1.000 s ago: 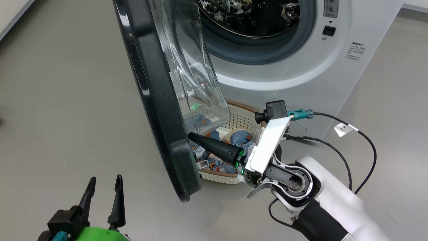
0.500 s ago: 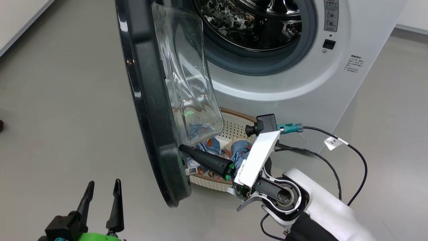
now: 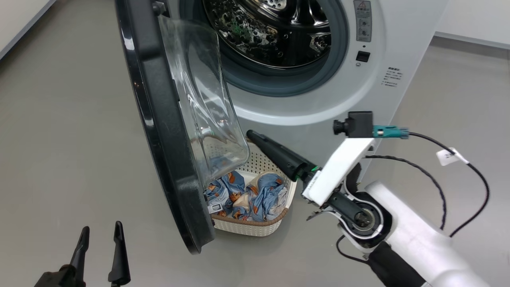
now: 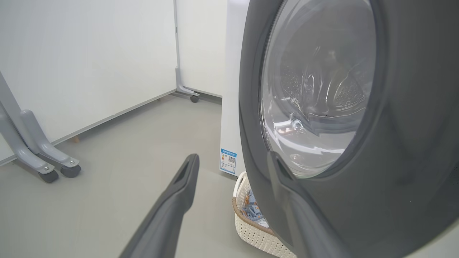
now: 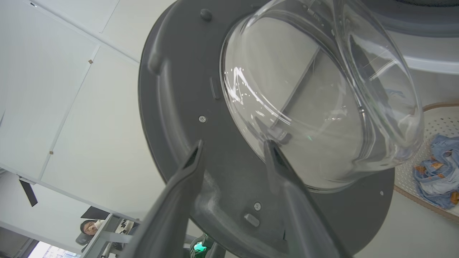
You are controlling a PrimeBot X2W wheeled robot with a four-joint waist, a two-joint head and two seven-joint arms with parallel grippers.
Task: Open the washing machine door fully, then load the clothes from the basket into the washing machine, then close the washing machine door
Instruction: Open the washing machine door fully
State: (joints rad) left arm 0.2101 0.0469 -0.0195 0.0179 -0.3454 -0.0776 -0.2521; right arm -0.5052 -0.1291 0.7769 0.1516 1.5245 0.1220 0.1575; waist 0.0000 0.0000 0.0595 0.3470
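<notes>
The washing machine (image 3: pixel 303 107) stands with its steel drum (image 3: pixel 271 32) exposed. Its door (image 3: pixel 159 131) is swung out, seen edge-on, glass bulge (image 3: pixel 203 103) facing the drum. Below the door, the basket (image 3: pixel 255 229) sits on the floor holding blue printed clothes (image 3: pixel 263 195). My right gripper (image 3: pixel 252 134) hovers above the basket beside the glass. In the right wrist view its fingers (image 5: pixel 193 161) stand open and empty before the door's inner face (image 5: pixel 179 107). My left gripper (image 3: pixel 101 227) is open at the lower left, outside the door (image 4: pixel 401 179).
Grey floor (image 3: pixel 63 119) spreads left of the door. The left wrist view has white wall panels on wheeled feet (image 4: pixel 53 168) and a blue label (image 4: pixel 228 161) low on the machine's side. Cables (image 3: pixel 438 175) trail off my right arm. A person (image 5: pixel 89 227) sits far behind the door.
The head view has shifted. My right gripper has risen from the door's lower inner edge over the clothes to beside the glass, and its fingers have parted. The left gripper stays open.
</notes>
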